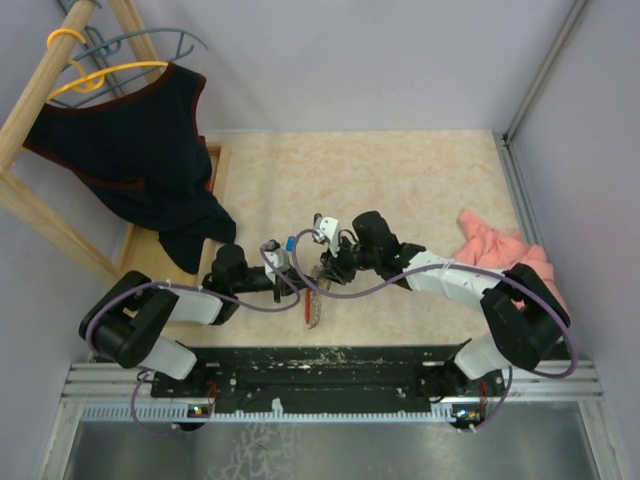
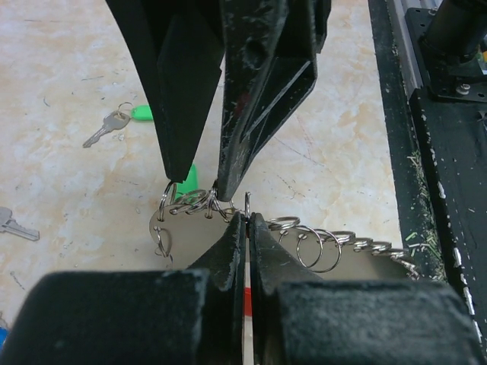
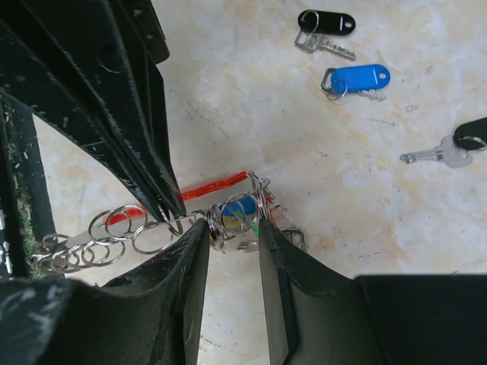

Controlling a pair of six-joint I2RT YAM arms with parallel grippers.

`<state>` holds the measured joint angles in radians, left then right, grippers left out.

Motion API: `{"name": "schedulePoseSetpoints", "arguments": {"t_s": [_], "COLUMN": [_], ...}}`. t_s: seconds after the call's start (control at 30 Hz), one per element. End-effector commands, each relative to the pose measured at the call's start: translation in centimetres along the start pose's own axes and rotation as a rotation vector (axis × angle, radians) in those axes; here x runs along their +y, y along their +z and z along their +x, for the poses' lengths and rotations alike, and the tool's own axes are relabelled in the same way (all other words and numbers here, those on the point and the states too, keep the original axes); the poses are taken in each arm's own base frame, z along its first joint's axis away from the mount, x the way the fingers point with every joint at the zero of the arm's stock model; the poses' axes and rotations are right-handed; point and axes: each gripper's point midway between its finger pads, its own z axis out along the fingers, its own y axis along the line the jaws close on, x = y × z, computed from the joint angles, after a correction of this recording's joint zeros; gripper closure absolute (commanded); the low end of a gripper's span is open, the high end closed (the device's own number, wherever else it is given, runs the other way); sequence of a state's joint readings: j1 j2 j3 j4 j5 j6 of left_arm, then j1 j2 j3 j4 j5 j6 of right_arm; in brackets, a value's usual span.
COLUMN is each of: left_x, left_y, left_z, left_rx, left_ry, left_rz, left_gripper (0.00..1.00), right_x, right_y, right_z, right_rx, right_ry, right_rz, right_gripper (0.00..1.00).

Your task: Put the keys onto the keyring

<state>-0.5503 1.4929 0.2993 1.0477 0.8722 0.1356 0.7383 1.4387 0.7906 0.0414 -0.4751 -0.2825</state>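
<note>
Roughly midway, we would say, judging by how the keys lie. Starting on the left, our left gripper (image 2: 248,222) is clenched on the keyring (image 3: 219,185), which is held just above the table (image 1: 400,190) between the two arms. Its fingers are pressed flat together over the row of split rings (image 2: 323,245) on the grey side, and the red band shows just behind the pinch. Moving right, a small cluster of rings hangs at the end of that row. Among them a green head (image 2: 189,179) and a blue head (image 3: 237,207) peek out, so we judge that at least two keys are already on. Our right gripper (image 3: 233,230) meets the cluster from the other side. Its fingers stand apart and straddle the rings around the blue head, but we cannot tell whether they pinch a ring or merely flank it. Further out, several keys lie loose on the table, well apart from the keyring: a green-headed key (image 2: 141,113) in the left wrist view, and in the right wrist view a black-headed key (image 3: 329,23), a blue-headed key (image 3: 359,77) just beside it, and a second black-headed key (image 3: 472,134) at the right edge. These are left to thread, so much of the job remains.
</note>
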Motion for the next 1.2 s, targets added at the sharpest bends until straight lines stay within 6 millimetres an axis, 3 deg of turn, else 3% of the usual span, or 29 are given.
{"name": "schedulePoseSetpoints", "arguments": {"t_s": [0.0, 0.17, 0.33, 0.57, 0.97, 1.17], "left_x": [-0.6, -0.8, -0.5, 0.5, 1.8, 2.4], "left_y": [0.1, -0.2, -0.2, -0.5, -1.2, -1.4], "left_z": [-1.6, -2.0, -1.6, -1.3, -1.1, -0.9], "left_rx": [-0.029, -0.017, 0.024, 0.044, 0.072, 0.085], "left_ry": [0.086, 0.133, 0.171, 0.172, 0.196, 0.191], "left_rz": [0.048, 0.045, 0.009, -0.055, -0.146, -0.184], "left_gripper": [0.98, 0.98, 0.98, 0.98, 0.98, 0.98], "right_x": [-0.8, -0.3, -1.5, -2.3, -5.5, -5.7], "right_y": [0.2, 0.3, 0.2, -0.9, 0.2, 1.3], "right_z": [-1.5, -1.1, -1.3, -1.9, 3.6, 4.7], "right_rx": [-0.066, -0.039, -0.021, -0.037, 0.128, 0.180], "right_ry": [0.054, 0.150, 0.330, 0.286, 0.246, 0.232], "right_rz": [-0.024, -0.109, -0.114, -0.043, 0.144, 0.143], "right_gripper": [0.69, 0.73, 0.73, 0.70, 0.69, 0.69]}}
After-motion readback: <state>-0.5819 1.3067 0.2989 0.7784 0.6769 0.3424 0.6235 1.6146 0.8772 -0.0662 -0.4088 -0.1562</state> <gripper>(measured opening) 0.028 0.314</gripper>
